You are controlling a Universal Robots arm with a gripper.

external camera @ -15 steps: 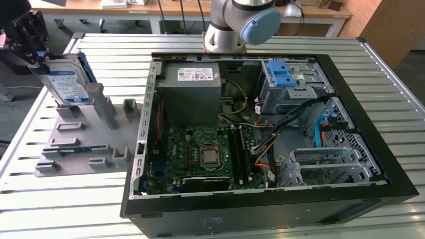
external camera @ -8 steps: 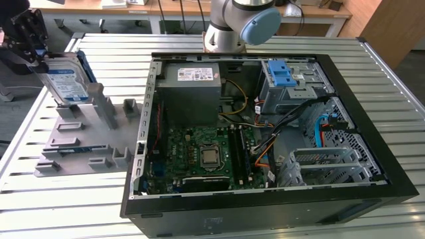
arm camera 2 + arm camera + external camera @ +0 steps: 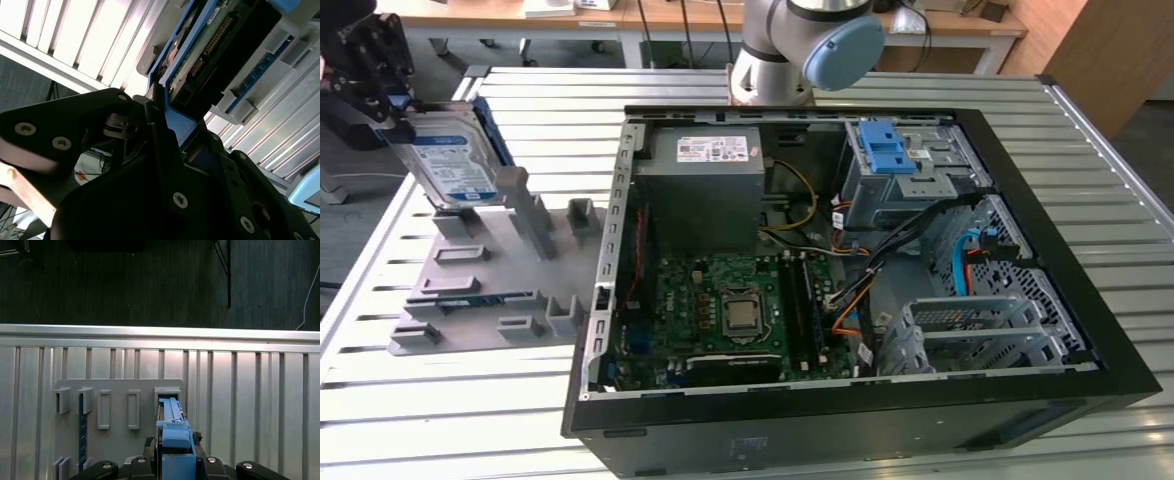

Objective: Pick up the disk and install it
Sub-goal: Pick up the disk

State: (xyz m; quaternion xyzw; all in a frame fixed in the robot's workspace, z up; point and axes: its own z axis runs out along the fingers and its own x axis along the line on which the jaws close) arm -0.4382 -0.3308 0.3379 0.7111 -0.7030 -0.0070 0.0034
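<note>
Slatted metal tabletop carries an open computer case, lid off and internals exposed. A grey holder with slots sits beside the case, on the exterior view's left. The disk stands upright on edge over the holder's far end, well apart from the case; can't tell if it's clear of the slot. The gripper is at its upper edge, jaws pinching the disk's blue bracket in both wrist views.
</note>
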